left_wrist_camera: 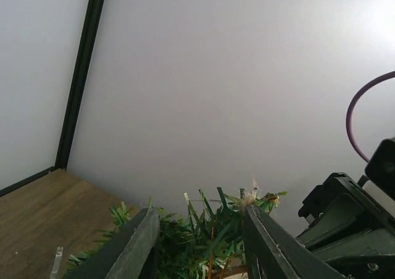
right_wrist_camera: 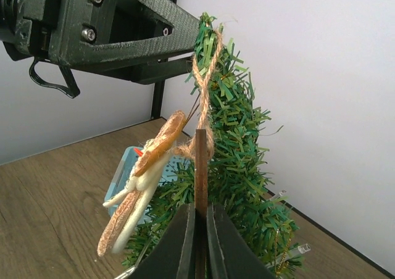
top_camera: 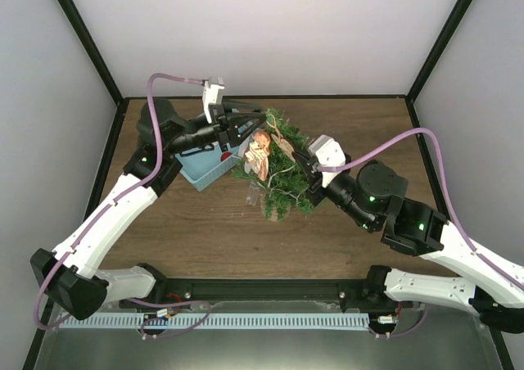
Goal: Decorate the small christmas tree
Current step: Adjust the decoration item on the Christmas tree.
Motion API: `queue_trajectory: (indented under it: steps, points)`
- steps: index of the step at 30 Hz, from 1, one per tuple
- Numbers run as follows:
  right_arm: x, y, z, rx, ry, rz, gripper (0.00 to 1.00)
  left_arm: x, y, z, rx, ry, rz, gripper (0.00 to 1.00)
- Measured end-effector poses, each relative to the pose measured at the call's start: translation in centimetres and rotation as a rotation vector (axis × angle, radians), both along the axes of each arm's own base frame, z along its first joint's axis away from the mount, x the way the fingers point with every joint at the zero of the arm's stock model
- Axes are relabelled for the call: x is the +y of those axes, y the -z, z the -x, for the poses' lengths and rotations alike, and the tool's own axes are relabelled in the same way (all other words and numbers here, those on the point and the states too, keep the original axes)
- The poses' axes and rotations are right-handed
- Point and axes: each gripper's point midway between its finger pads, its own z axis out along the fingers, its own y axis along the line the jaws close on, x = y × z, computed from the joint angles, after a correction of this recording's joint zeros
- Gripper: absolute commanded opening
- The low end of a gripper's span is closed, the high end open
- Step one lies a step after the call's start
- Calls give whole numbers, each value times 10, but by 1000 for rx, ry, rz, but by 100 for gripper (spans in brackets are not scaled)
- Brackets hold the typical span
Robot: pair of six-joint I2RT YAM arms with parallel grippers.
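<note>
The small christmas tree (top_camera: 286, 186) (right_wrist_camera: 241, 162) stands mid-table, leaning slightly. My right gripper (top_camera: 299, 165) (right_wrist_camera: 200, 210) is shut on a thin flat wooden ornament (right_wrist_camera: 201, 168), seen edge-on. The ornament's twine loop (right_wrist_camera: 207, 69) runs up over the tree's tip. A tan and white wooden ornament (top_camera: 259, 153) (right_wrist_camera: 139, 186) hangs beside it on the tree's left side. My left gripper (top_camera: 244, 133) (left_wrist_camera: 200, 210) is open at the treetop. Green needles (left_wrist_camera: 197, 242) show between its fingers, and a tuft of twine sits at the right fingertip (left_wrist_camera: 252, 212).
A light-blue plastic basket (top_camera: 205, 169) (right_wrist_camera: 123, 168) sits just left of the tree, under my left arm. White walls with black frame posts (top_camera: 86, 51) enclose the wooden table (top_camera: 205, 231) on three sides.
</note>
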Motion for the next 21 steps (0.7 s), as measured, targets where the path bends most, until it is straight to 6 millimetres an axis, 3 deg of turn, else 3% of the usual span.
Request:
queue_trajectory:
  steps: [21]
  points:
    - [-18, -12, 0, -114, 45, 107, 2, 3, 0, -9, -3, -54, 1, 40]
